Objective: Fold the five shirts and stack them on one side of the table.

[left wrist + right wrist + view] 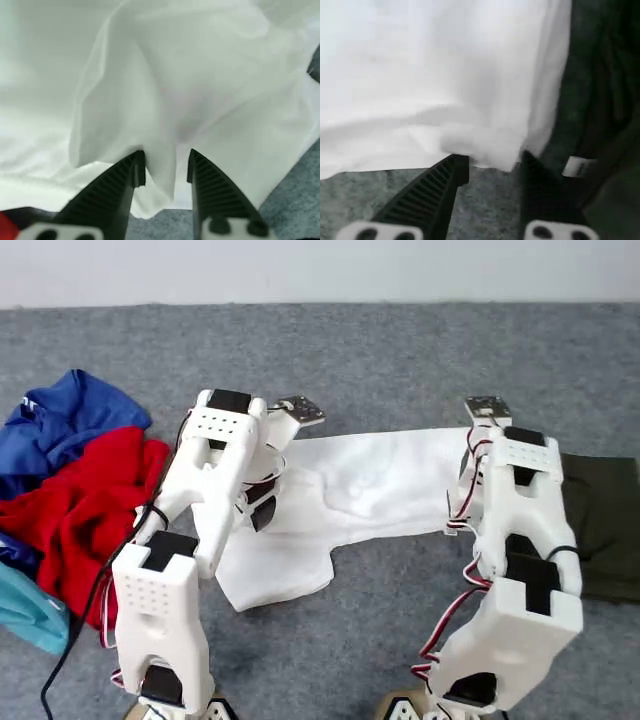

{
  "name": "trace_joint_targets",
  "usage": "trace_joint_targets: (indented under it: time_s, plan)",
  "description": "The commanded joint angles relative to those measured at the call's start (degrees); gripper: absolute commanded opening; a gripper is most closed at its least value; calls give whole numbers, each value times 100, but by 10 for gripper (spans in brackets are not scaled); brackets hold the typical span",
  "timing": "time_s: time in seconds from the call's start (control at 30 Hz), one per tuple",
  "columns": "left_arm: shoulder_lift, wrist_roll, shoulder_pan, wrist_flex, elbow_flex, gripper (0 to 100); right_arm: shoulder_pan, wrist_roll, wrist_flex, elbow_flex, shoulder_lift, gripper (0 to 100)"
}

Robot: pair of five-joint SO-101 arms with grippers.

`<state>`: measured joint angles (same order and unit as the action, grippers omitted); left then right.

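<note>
**High view with both wrist views.** The white shirt (370,490) lies spread across the middle of the grey table (400,350). Its body runs from one arm to the other, and one sleeve trails toward the near edge. You have the left arm (215,470) over the shirt's left end and the right arm (520,500) over its right end.

**Left wrist view.** The left gripper (165,162) is part open around a fold of the white shirt. The cloth passes down between the two black fingers (120,185) and tents away from them in long creases. A strip of grey table shows beneath the hanging edge.

**Right wrist view.** The right gripper (494,162) is closing on the white shirt's edge, which bunches between its fingers. You see this edge just beside the dark olive shirt (600,100), which carries a small white label (577,166).

**Surroundings, high view.** The olive shirt lies flat on the right side of the table, and the right arm covers the place where it meets the white shirt. On the left side, three shirts sit crumpled together in a heap:
- The blue shirt (65,415) is farthest back.
- The red shirt (85,500) lies against it and is nearest the left arm.
- The teal shirt (25,610) is at the near left edge.

A black cable (75,640) crosses the red shirt beside the left arm's base.
</note>
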<state>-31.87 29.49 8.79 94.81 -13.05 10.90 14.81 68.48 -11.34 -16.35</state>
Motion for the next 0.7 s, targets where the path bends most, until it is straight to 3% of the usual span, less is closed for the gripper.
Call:
trace_joint_targets:
  time_s: [0.0,0.3,0.67]
  plan:
    - [35,53,-44,141,4,151,171,-18,-48,9,31,28]
    - [35,325,-396,466,4,149,602,431,-57,35,84,50]
    - [26,334,-818,475,13,148,629,651,-22,466,84,15]
